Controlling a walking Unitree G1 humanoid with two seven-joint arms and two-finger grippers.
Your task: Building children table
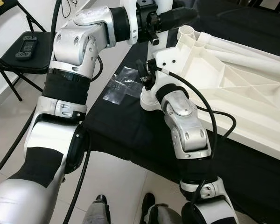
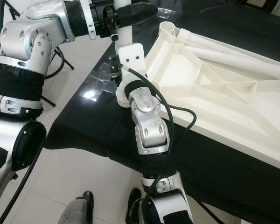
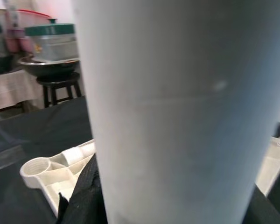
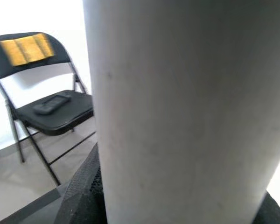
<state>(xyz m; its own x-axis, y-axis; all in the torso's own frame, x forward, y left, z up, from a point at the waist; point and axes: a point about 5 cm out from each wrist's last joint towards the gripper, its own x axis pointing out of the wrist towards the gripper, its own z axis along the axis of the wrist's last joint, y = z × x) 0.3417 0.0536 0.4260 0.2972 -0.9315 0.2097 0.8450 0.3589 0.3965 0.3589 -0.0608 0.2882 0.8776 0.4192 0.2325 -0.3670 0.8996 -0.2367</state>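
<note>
The white ribbed plastic tabletop (image 2: pixel 214 88) is lying upside down on the black-draped desk (image 2: pixel 102 121), a white cylindrical leg (image 2: pixel 122 35) standing upright at its corner.

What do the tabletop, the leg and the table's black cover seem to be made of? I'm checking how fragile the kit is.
Tabletop: apparently moulded plastic, matt off-white, judging by its ribbed underside and a threaded corner socket.
Leg: probably the same plastic, a smooth, matt white tube; whether it is hollow cannot be seen.
Black cover: looks like woven fabric, dull and softly creased.

Two silver arms with black sleeve bands, round screws, looping black cables, and black shoes below.
</note>
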